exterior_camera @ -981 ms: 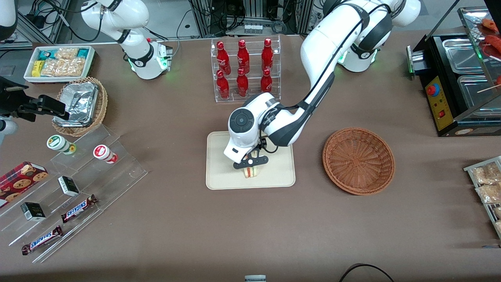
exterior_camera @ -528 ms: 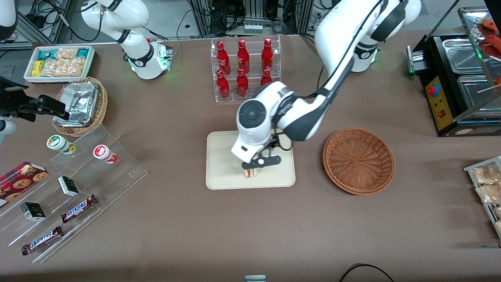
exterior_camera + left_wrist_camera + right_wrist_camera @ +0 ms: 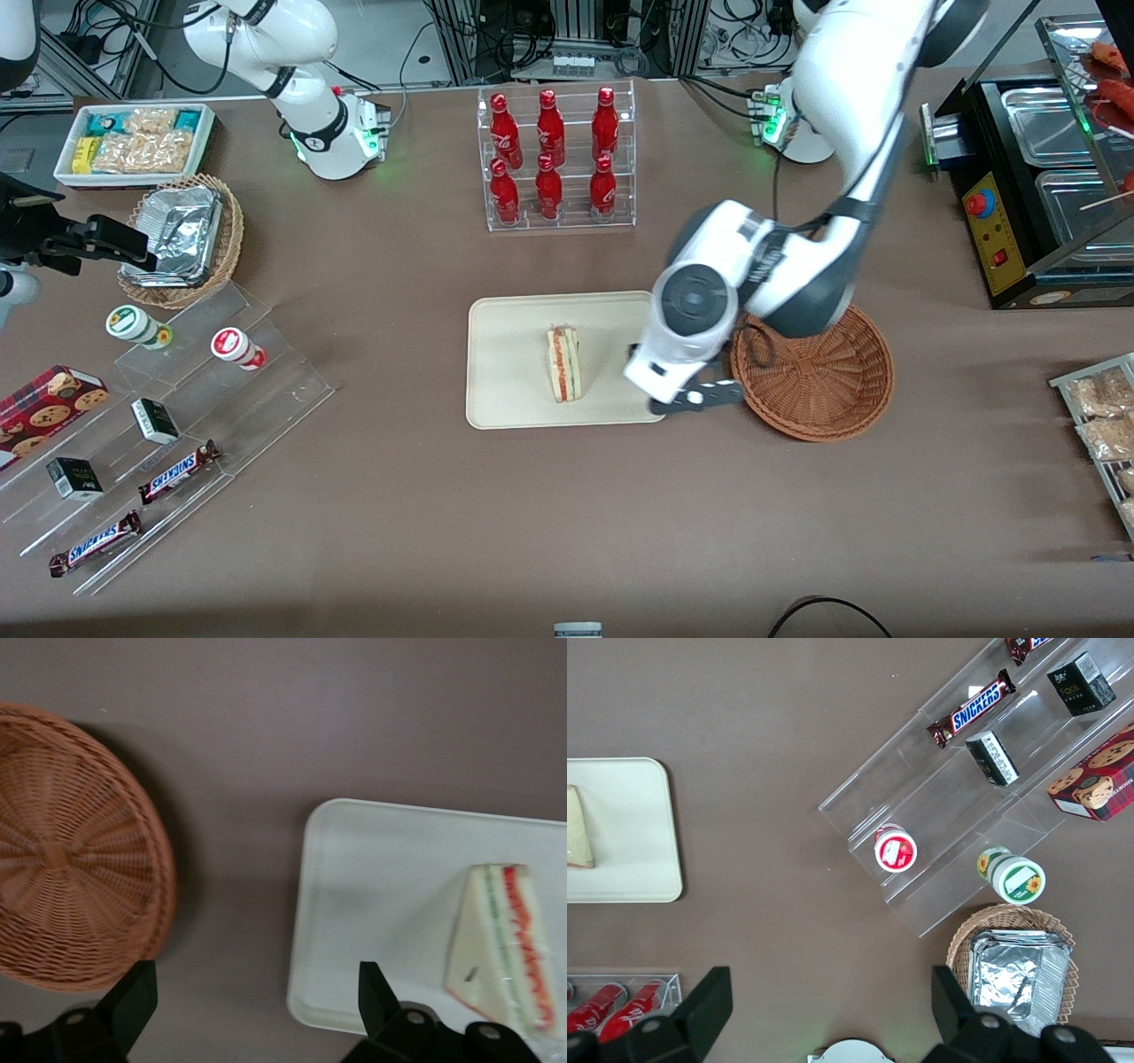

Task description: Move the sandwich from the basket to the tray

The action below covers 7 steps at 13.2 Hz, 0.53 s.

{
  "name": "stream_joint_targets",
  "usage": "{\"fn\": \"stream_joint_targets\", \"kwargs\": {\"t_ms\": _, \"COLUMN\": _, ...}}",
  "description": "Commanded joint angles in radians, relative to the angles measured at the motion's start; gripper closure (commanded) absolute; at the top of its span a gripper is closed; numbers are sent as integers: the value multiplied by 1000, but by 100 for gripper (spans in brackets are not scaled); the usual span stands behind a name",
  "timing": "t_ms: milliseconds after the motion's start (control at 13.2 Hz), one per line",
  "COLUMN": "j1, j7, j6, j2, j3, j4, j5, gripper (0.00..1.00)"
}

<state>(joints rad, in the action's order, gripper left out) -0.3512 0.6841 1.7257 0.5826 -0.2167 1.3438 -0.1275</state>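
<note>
The sandwich (image 3: 563,363), a pale triangular wedge with red and green filling, lies on the cream-white tray (image 3: 509,390) near its middle. It also shows in the left wrist view (image 3: 500,948) on the tray (image 3: 372,895), and in the right wrist view (image 3: 578,828). The reddish-brown wicker basket (image 3: 824,377) stands beside the tray toward the working arm's end, with nothing in it; it shows in the left wrist view too (image 3: 66,859). My left gripper (image 3: 695,400) is open and holds nothing, above the table between the tray's edge and the basket.
A clear rack of red bottles (image 3: 554,159) stands farther from the front camera than the tray. A clear stepped stand with snacks (image 3: 159,425), a tan foil-pack basket (image 3: 182,239) and a white snack box (image 3: 133,142) lie toward the parked arm's end. A black food warmer (image 3: 1036,177) stands toward the working arm's end.
My left gripper has let go of the sandwich, risen and moved off the tray toward the basket. The sandwich stays on the tray.
</note>
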Motion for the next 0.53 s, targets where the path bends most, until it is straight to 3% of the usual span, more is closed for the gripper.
{"fn": "stream_joint_targets", "kwargs": {"t_ms": 0, "j1": 90, "j7": -115, "j6": 5, "j2": -147, "j3": -9, "j4": 165, "j5": -6, "gripper": 0}}
{"fn": "stream_joint_targets", "kwargs": {"t_ms": 453, "j1": 264, "j7": -421, "j6": -1, "j2": -373, "j3": -7, "j4": 357, "j5": 23, "gripper": 0}}
